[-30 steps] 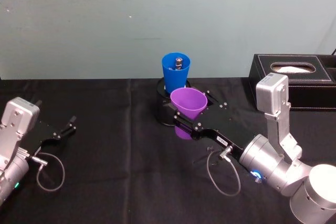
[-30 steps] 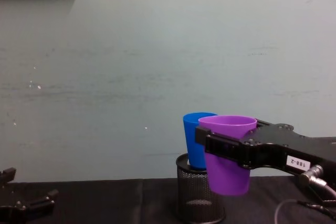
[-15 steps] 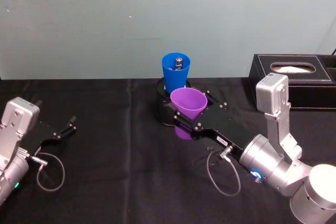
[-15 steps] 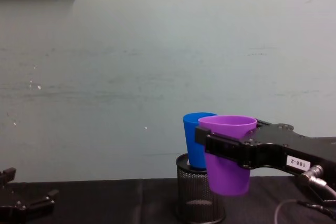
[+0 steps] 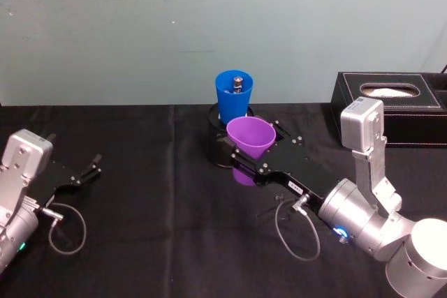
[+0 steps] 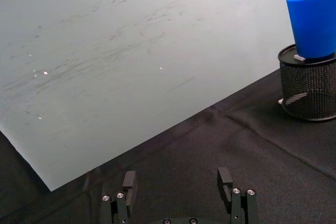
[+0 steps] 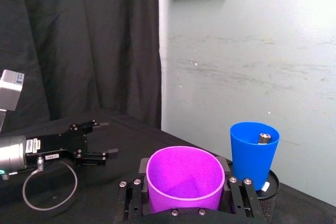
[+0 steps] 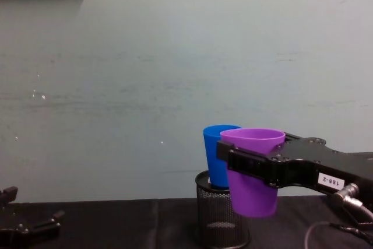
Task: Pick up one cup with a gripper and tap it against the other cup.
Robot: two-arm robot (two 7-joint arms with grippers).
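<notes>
While the blue cup (image 5: 234, 95) stands upright on an upturned black mesh holder (image 8: 220, 214) on the table (image 5: 154, 207), the right tool (image 5: 246, 160) has the purple cup (image 5: 249, 137) clamped between its two flat jaws. It grips the cup below the rim and holds it off the table, mouth up. The purple cup hangs just beside the blue cup, on the robot's side and a touch to the right, with its rim lower than the blue one's. From the right wrist view I'd say a narrow gap separates them. From the chest the two overlap, so I can't swear they aren't touching.

The left tool (image 6: 177, 182) rests well to the left of the blue cup, low over the table, with its fingers spread wide and nothing between them.

As I judge it, the pick-up is done and the cup has been carried most of the way. What's left is the tap itself, a short nudge toward the blue cup. The blue cup only sits loosely on the holder, so a hard knock could tip it.
</notes>
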